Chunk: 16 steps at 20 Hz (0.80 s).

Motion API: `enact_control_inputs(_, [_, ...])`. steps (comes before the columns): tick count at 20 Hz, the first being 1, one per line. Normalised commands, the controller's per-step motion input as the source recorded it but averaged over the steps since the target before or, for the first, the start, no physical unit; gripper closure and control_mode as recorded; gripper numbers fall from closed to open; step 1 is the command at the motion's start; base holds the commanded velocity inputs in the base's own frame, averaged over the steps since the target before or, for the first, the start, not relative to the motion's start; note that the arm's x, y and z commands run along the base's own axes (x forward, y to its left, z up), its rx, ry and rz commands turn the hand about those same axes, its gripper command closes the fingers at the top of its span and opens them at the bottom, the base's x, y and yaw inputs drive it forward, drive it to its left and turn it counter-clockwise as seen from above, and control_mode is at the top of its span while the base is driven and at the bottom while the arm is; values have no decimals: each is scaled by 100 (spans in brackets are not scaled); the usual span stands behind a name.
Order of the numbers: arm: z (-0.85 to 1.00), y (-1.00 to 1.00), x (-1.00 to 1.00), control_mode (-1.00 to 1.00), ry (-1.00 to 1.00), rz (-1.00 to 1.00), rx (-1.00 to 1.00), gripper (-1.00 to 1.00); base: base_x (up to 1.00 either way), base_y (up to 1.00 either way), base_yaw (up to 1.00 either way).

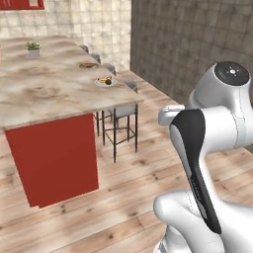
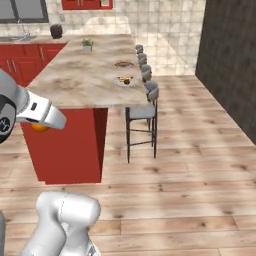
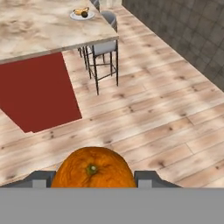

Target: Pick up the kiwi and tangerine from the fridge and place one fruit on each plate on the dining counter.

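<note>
My gripper [image 3: 92, 180] is shut on the tangerine [image 3: 92, 171], a bright orange ball sitting between the two fingertips; it also shows under the white hand [image 2: 39, 128]. I hold it over the wooden floor, short of the near end of the dining counter [image 1: 49, 91]. On the counter's right edge stand two plates: a pale one [image 1: 106, 82] [image 2: 125, 81] [image 3: 82, 15] and, further back, a dark one [image 1: 89, 65] [image 2: 124, 64]. A small dark and yellowish thing lies on the pale plate, possibly the kiwi, too small to tell. The fridge is out of view.
Grey-seated stools [image 1: 123, 111] [image 2: 142, 111] line the counter's right side. A potted plant [image 1: 33, 48] stands at the counter's far end. A dark tiled wall [image 1: 197, 44] runs along the right. Red cabinets with a sink [image 2: 20, 55] lie at the far left.
</note>
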Motion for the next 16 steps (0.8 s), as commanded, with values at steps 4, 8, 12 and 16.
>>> enact_control_inputs(4, [0,0,0,100,0,0,0,100,87,-100,-18])
enact_control_inputs(8, [0,0,0,100,0,0,0,100,100,-99,-13])
enact_control_inputs(12, [0,0,0,100,0,0,0,100,100,-83,-3])
enact_control_inputs(16, [0,0,0,100,0,0,0,100,100,-84,0])
